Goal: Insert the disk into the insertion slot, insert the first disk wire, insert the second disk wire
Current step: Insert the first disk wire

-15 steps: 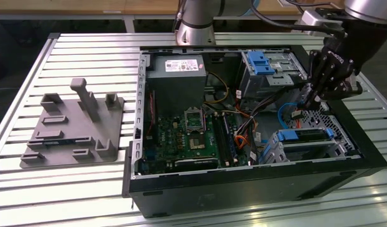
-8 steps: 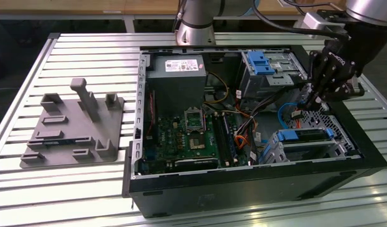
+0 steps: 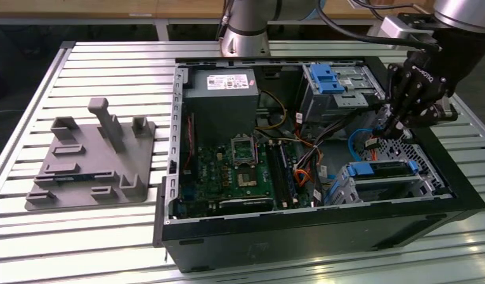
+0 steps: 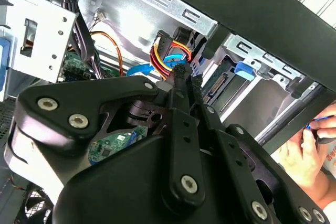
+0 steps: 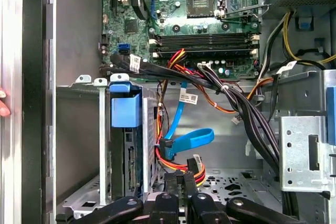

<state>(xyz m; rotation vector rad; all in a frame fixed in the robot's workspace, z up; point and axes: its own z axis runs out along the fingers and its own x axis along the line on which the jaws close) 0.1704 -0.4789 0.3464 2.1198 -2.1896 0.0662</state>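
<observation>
The disk (image 3: 382, 169) sits inside the insertion slot (image 3: 422, 176), a grey perforated cage at the case's corner on the exterior view's right. In the first wrist view the disk (image 5: 129, 162), with its blue tab, stands in the insertion slot (image 5: 103, 145). My gripper (image 3: 385, 132) hangs just above the cage. In both wrist views the gripper (image 4: 184, 70) (image 5: 180, 178) is shut on the first disk wire (image 4: 162, 57) (image 5: 181, 167), a red, yellow and orange bundle with a black plug, close to the disk's connector edge (image 4: 221, 84). The second disk wire (image 5: 192, 140) (image 4: 139, 68), flat and blue, loops beside it.
A silver bay with a blue latch (image 3: 327, 78) stands behind the gripper. Black cable bundles (image 5: 239, 109) cross between the motherboard (image 3: 242, 168) and the cage. A grey fixture (image 3: 92, 157) lies outside the case on the exterior view's left. A person's hand (image 4: 308, 148) is just outside the case wall.
</observation>
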